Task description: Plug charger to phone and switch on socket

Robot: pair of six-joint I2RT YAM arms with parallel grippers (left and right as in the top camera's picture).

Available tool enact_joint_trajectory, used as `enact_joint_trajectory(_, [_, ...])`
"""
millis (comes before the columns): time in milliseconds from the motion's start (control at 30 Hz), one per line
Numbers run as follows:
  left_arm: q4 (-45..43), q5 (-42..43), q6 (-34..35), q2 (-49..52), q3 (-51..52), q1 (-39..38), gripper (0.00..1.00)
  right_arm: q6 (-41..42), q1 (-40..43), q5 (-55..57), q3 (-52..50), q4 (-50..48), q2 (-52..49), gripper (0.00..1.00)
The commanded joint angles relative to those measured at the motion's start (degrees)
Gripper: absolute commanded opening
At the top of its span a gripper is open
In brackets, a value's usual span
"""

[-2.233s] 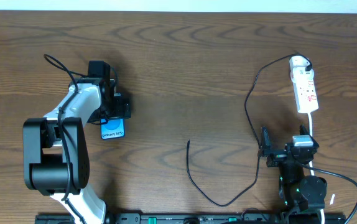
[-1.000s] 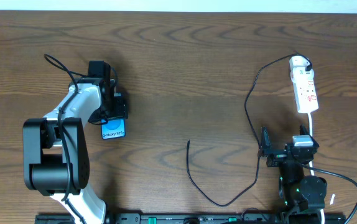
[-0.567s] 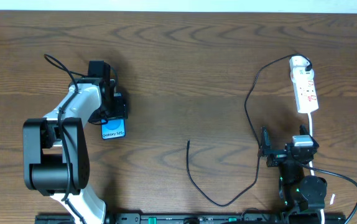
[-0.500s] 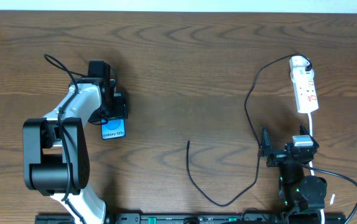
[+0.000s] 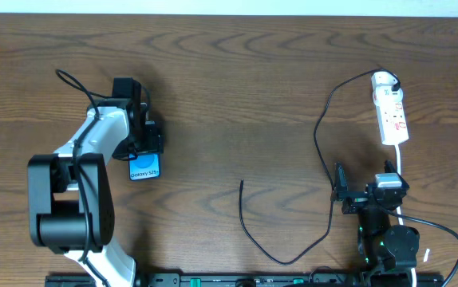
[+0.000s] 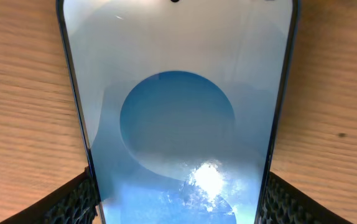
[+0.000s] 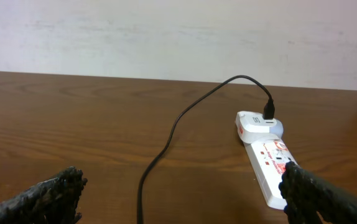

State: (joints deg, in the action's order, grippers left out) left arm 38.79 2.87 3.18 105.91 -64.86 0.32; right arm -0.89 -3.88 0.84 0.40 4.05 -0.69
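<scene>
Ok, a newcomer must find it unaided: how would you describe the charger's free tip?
On the wooden table, start at the white socket on the far right. A thin black charger leaves its far end and loops down towards the middle. The tip is that cable's bare end, lying alone, unlike the thicker white cord.
</scene>
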Motion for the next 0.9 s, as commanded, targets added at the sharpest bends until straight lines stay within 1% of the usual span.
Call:
enact_joint_trajectory(0, [0.2, -0.5, 0.1, -4.8, -2.0, 0.2, 0.08, -0.2, -0.1, -0.3, -0.1, 0.3, 0.4, 0.99])
enact_joint_trajectory(267, [1.0, -0.3, 0.1, -9.8, -2.0, 0.2, 0.08, -0.2, -0.1, -0.3, -0.1, 0.3, 0.4, 0.99])
enact_joint_trajectory(400, [1.5, 5.0, 0.2, -11.9, -2.0, 0.2, 0.07, -0.2, -0.1, -0.3, -0.1, 0.3, 0.4, 0.99])
enact_joint_trajectory(600, [1.4, 20.1, 0.2, -13.2, -2.0, 0.2, 0.08, -0.2, -0.1, -0.3, -0.1, 0.3, 0.4, 0.99])
enact_joint_trajectory(700, [0.9, 28.4, 1.4, -13.2, -2.0, 0.2, 0.08, -0.2, -0.1, -0.3, -0.1, 0.3, 0.4, 0.99])
enact_joint_trajectory(833, [-1.6, 43.3, 2.3, -13.2, -2.0, 0.2, 0.08, -0.2, -0.1, -0.3, -0.1, 0.3, 0.4, 0.99])
enact_joint_trajectory(867, [-2.6, 46.6, 3.5, -13.2, -2.0, 0.2, 0.08, -0.2, -0.1, -0.3, -0.1, 0.3, 0.4, 0.99])
